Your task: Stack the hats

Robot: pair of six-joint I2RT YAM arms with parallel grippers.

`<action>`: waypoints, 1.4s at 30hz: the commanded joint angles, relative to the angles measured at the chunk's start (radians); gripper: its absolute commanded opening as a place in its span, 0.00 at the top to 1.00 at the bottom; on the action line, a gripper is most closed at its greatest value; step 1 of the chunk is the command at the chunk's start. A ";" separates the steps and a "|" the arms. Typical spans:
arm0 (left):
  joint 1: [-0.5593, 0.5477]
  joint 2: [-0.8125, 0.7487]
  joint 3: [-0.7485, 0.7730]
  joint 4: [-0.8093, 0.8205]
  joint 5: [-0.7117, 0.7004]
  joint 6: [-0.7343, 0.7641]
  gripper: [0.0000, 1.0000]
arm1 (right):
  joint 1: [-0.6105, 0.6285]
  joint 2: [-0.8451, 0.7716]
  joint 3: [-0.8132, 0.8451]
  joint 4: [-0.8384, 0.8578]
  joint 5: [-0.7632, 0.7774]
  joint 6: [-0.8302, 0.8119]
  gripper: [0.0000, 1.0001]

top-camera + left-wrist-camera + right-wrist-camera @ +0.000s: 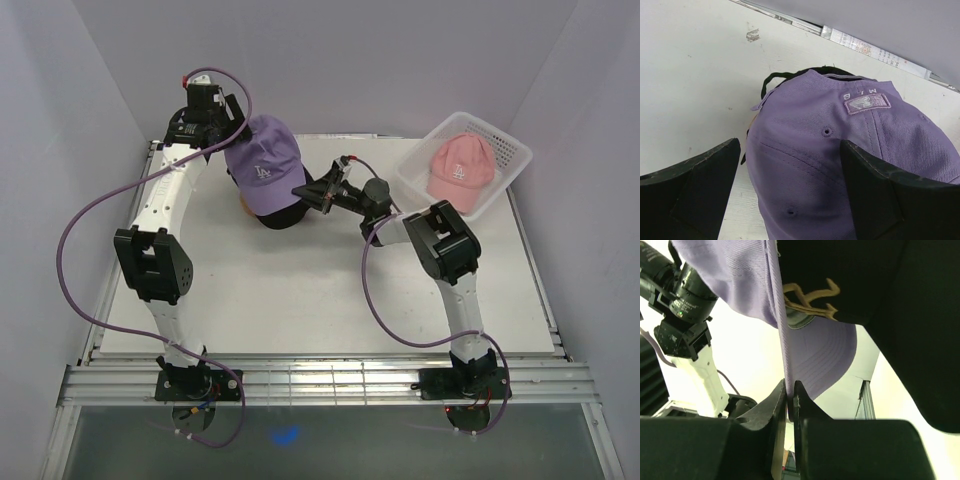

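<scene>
The lavender cap (265,165) is seated over the black cap (275,215) at eleven o'clock. Its brim edge is pinched by the closed right gripper (790,387), probably for squaring. The left gripper (790,145) is spread wide astride the crown, with nothing gripped.

On the table (300,290), far and left of centre, the upper hat (265,165) lies over the lower hat (281,217), whose edge shows at its near side. The basket (508,146) stands at the far right, a third hat (460,168) inside it.
</scene>
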 commanded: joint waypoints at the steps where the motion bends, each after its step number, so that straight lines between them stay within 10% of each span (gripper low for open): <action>1: -0.001 -0.014 0.003 -0.013 -0.009 0.018 0.09 | -0.020 -0.048 -0.047 -0.049 0.008 0.027 0.92; 30: 0.033 0.000 -0.025 0.009 0.014 0.018 0.09 | -0.109 -0.106 -0.063 -0.733 -0.056 -0.199 0.92; 38: 0.039 -0.008 -0.060 0.023 0.025 0.017 0.09 | -0.119 -0.113 -0.034 -0.816 -0.039 -0.245 0.55; 42: 0.044 -0.014 -0.065 0.024 0.029 0.017 0.10 | -0.118 -0.126 -0.043 -0.799 -0.030 -0.248 0.59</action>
